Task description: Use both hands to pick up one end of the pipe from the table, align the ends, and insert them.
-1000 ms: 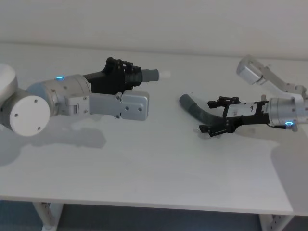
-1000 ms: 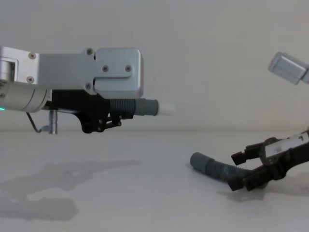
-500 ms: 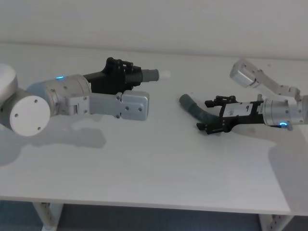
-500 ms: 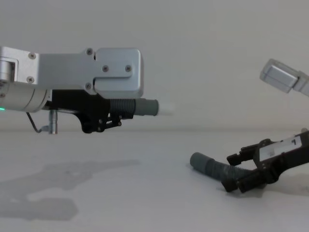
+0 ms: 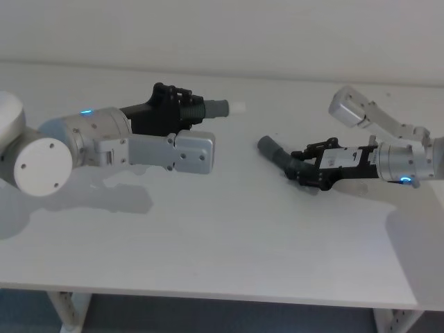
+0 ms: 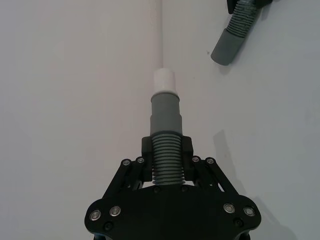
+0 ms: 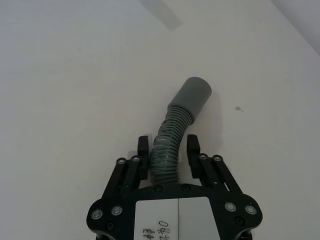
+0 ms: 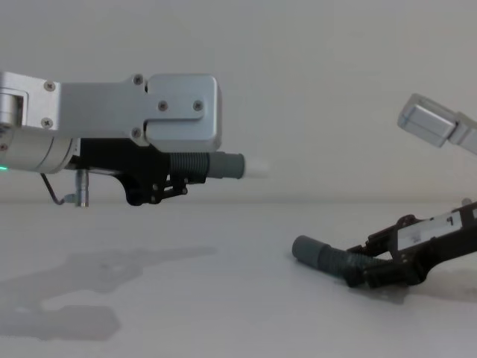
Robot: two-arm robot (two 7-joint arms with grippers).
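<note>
My left gripper [image 5: 193, 109] hangs above the table [image 5: 229, 236], shut on the ribbed part of the short pipe piece [image 5: 215, 107]. Its smooth collar and white tip [image 6: 165, 80] stick out forward toward the right. The longer, darker pipe piece [image 5: 274, 149] lies on the table with its wide cuff [image 7: 193, 96] pointing left. My right gripper [image 5: 298, 168] is low over it. Its fingers [image 7: 144, 149] stand close on both sides of the ribbed hose [image 7: 167, 150] behind the cuff, with narrow gaps left. The rest of the long piece is hidden under the gripper.
The long piece's cuff [image 6: 227, 47] lies ahead of the short piece's tip and off to one side of it, lower down. A silver-grey link of the right arm [image 8: 428, 123] stands up above the right gripper. Bare white table surrounds both pieces.
My right gripper has moved left along the long pipe toward the cuff, dropped lower, and narrowed its wide-open fingers around the hose. The left arm and its pipe have stayed still.
</note>
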